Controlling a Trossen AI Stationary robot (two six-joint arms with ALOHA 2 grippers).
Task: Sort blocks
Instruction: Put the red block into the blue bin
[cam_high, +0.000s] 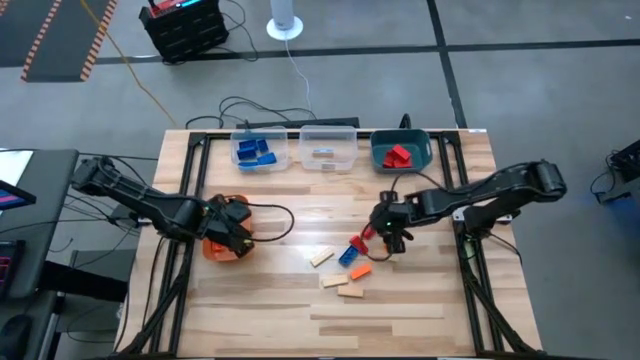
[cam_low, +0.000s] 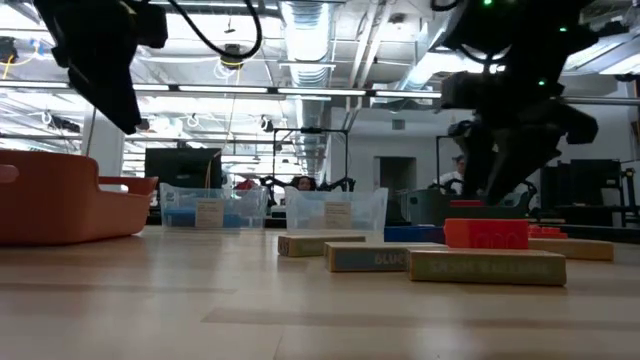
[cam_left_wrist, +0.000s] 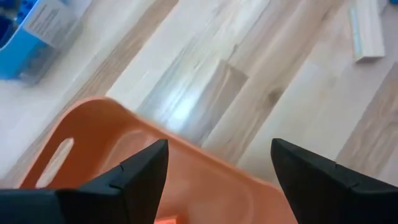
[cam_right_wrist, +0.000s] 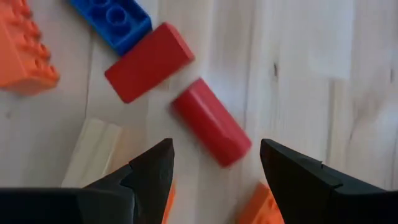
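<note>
The right gripper (cam_right_wrist: 214, 171) is hovering with jaws wide, a red block (cam_right_wrist: 211, 121) lying just ahead between them; crowding neighbours are risking a nudged or double grab. The left gripper (cam_left_wrist: 217, 171) is gaping over the orange bin (cam_left_wrist: 93, 130), holding nothing

Table top (cam_high: 420, 300): pale wood planks with visible grain and a smooth, faintly glossy finish. Orange bin (cam_left_wrist: 205, 177) and clear bins (cam_low: 335, 212): smooth plastic, the former opaque with a soft sheen. Red blocks (cam_right_wrist: 211, 122): smooth, matt; blue brick (cam_right_wrist: 112, 15): studded plastic; tan pieces (cam_low: 487, 266): matt wood with coloured, lettered sides.
</note>
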